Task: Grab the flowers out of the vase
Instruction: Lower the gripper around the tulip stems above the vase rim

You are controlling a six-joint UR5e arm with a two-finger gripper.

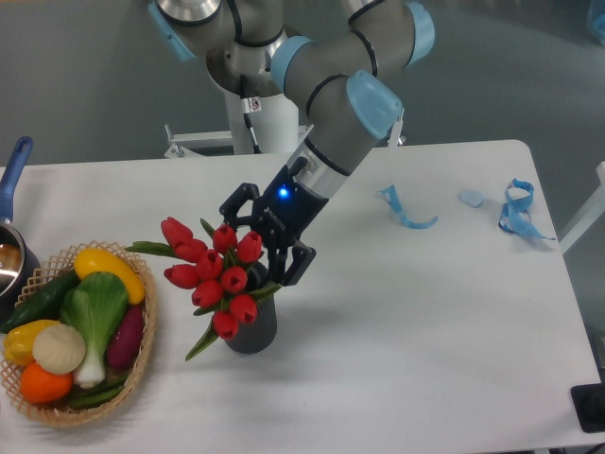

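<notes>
One bunch of flowers seemingly between spread gripper fingers.

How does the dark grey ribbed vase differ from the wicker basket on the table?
The dark grey ribbed vase is a narrow upright cylinder; the wicker basket is wide, shallow and tan. The vase holds red tulips; the basket holds toy vegetables. Both stand on the white table.
</notes>
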